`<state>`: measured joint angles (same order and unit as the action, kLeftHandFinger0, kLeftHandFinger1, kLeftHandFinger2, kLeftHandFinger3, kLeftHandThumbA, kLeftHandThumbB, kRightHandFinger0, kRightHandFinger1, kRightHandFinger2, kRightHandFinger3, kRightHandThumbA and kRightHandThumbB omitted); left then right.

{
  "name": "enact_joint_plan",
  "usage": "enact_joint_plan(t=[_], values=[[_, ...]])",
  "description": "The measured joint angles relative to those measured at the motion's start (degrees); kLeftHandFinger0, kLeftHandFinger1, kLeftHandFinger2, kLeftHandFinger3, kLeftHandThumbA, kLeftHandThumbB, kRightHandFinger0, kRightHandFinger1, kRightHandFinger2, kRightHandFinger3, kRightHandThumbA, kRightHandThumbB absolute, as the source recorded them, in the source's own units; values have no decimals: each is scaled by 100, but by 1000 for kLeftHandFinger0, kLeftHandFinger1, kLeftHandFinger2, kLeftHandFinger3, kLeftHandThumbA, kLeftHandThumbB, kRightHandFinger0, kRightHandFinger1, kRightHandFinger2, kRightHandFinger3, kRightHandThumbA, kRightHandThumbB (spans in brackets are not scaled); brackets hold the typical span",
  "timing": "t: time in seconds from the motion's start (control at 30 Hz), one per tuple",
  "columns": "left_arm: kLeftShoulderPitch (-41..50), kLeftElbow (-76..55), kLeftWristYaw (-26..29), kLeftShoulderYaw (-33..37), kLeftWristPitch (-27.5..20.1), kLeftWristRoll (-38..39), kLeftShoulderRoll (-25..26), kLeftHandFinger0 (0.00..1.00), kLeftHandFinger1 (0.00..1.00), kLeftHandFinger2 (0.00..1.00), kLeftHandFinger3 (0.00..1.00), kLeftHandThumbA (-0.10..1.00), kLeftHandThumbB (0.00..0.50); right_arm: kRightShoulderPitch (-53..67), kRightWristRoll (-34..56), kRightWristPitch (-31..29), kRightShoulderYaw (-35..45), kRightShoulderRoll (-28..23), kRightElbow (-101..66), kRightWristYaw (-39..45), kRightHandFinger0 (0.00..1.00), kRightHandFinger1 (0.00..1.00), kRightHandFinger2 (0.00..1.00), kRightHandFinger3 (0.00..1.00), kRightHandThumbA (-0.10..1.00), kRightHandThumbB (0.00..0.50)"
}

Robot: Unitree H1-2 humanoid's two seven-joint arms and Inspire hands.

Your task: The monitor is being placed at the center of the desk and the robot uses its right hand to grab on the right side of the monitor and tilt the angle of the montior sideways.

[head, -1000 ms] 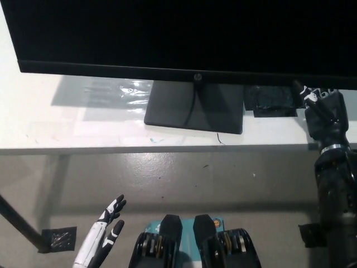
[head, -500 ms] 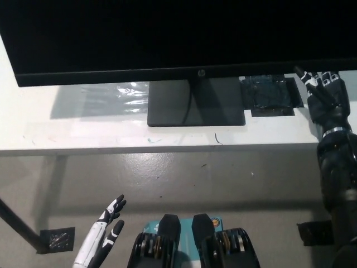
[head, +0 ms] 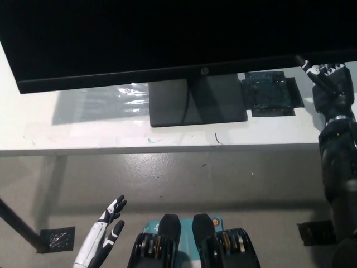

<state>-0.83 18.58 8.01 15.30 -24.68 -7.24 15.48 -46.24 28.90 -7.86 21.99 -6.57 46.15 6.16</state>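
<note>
1. Seen steeply from above, there is one monitor (head: 167, 39), one white surface (head: 83, 131) carrying it, and two robot hands.
2. The monitor is a wide black screen filling the picture from nine o'clock across twelve to three o'clock. Its panel is dark and unlit, with a small round logo in the middle of the lower bezel.
3. Its lower edge runs on a slant, lower toward nine o'clock and higher toward three o'clock, so the screen sits angled sideways to the surface's front edge.
4. One flat, dark rectangular base (head: 198, 100) stands on the surface just below the logo, near the picture's centre.
5. One dark patch (head: 270, 94) lies flat on the surface just beside the base, on its three o'clock side.
6. One clear, crinkled plastic sheet (head: 120, 100) lies on the nine o'clock side of the base.
7. The black right hand (head: 330, 84) reaches up at three o'clock to the monitor's right lower corner; its fingers (head: 312, 70) meet the bezel, but whether they clamp it I cannot tell.
8. The white left hand (head: 106, 231) rests at seven o'clock over the grey floor (head: 184, 178), fingers spread and holding nothing.
</note>
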Motion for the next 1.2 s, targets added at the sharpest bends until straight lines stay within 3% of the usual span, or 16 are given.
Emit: enact_joint_plan(t=[0.2, 0.47, 0.5, 0.63, 0.7, 0.8, 0.83, 0.97, 1.03, 1.1, 1.2], values=[[-3, 19, -2, -2, 2, 0, -4, 1000, 1000, 1000, 1000, 1000, 243, 863, -61, 59, -239, 289, -1206, -33, 1000, 1000, 1000, 1000, 1000, 253], [0, 92, -4, -1, 4, 0, -23, 1000, 1000, 1000, 1000, 1000, 250, 2233, -243, 67, -650, 570, -2804, -33, 1000, 1000, 1000, 1000, 1000, 300], [0, 107, -3, -1, 4, 0, -25, 1000, 1000, 1000, 1000, 1000, 247, 2419, -282, 64, -700, 589, -3011, -32, 1000, 1000, 1000, 1000, 1000, 327], [0, 140, -3, -1, 4, 0, -26, 1000, 1000, 1000, 1000, 1000, 237, 3239, -456, 47, -972, 665, -3868, -22, 1000, 1000, 1000, 1000, 1000, 330], [0, 146, -3, -1, 4, -1, -26, 1000, 1000, 1000, 1000, 1000, 235, 3598, -557, 38, -1133, 683, -4289, -11, 1000, 1000, 1000, 1000, 1000, 291], [-2, 149, -3, -1, 4, -1, -25, 1000, 1000, 1000, 1000, 1000, 236, 4093, -723, -66, -1378, 721, -4950, 30, 1000, 1000, 1000, 1000, 1000, 307], [-2, 150, -3, -1, 4, -1, -25, 1000, 1000, 1000, 1000, 1000, 237, 4190, -762, -84, -1435, 730, -5085, 38, 1000, 1000, 1000, 1000, 1000, 350], [-5, 152, -3, -1, 4, 0, -25, 1000, 1000, 1000, 1000, 1000, 251, 4756, -1099, -278, -1791, 827, -5917, 100, 1000, 1000, 1000, 1000, 1000, 355], [-5, 152, -3, -1, 4, 0, -25, 1000, 1000, 1000, 1000, 1000, 253, 4978, -1285, -387, -1962, 874, -6280, 142, 1000, 1000, 1000, 1000, 1000, 316], [-10, 152, -3, -1, 3, 0, -25, 1000, 1000, 1000, 1000, 1000, 253, 5275, -1552, -566, -2267, 917, -6688, 199, 1000, 1000, 1000, 1000, 1000, 315], [-12, 152, -2, -1, 3, 0, -23, 1000, 1000, 1000, 1000, 1000, 248, 5536, -1889, -791, -2588, 920, -6954, 220, 1000, 1000, 1000, 1000, 1000, 222]])
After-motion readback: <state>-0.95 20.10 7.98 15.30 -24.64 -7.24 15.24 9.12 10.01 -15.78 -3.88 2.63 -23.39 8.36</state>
